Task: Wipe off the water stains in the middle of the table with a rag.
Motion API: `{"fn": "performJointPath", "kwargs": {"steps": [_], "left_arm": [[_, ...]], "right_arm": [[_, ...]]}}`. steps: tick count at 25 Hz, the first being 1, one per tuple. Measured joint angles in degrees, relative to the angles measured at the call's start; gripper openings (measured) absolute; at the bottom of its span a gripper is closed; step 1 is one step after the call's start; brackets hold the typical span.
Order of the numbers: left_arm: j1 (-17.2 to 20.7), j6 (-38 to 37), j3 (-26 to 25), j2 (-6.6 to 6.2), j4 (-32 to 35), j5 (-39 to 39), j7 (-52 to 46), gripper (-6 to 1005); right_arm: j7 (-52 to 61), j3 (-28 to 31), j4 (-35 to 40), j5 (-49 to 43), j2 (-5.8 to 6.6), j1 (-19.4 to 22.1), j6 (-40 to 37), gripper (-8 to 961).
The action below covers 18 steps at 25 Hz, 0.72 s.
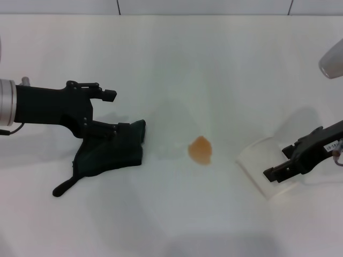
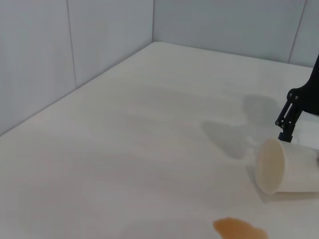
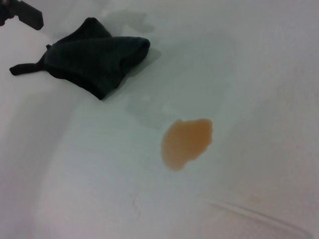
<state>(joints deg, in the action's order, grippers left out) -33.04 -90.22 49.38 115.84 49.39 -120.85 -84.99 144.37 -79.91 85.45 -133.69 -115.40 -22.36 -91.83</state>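
Orange-tan water stains (image 1: 201,150) sitting mid table (image 1: 171,59), rag (image 1: 115,150) lying just left. Left end effector (image 1: 111,111) hovering spread over rag; closing deep on the bunched part advised. Right end effector (image 1: 281,170) open near tipped paper cup (image 1: 257,166).

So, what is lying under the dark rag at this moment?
Only the white table shows around the rag. The water stains lie apart from it, uncovered. Whatever is beneath the cloth itself is hidden.
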Motion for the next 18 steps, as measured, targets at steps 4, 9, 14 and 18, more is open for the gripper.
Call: {"fn": "performJointPath", "kwargs": {"steps": [4, 9, 14, 18], "left_arm": [[0.00, 0.00, 0.01, 0.00, 0.00, 0.00, -0.01, 887], [0.00, 0.00, 0.01, 0.00, 0.00, 0.00, 0.01, 887], [-0.04, 0.05, 0.01, 0.00, 0.00, 0.00, 0.01, 887], [-0.06, 0.12, 0.01, 0.00, 0.00, 0.00, 0.01, 887]], "right_arm": [[0.20, -0.38, -0.51, -0.01, 0.00, -0.12, 0.06, 799], [0.31, -0.45, -1.20, 0.00, 0.00, -0.32, 0.06, 799], [0.44, -0.44, -1.26, 0.16, 0.00, -0.38, -0.16, 798], [0.46, -0.67, -1.33, 0.24, 0.00, -0.42, -0.16, 797]]}}
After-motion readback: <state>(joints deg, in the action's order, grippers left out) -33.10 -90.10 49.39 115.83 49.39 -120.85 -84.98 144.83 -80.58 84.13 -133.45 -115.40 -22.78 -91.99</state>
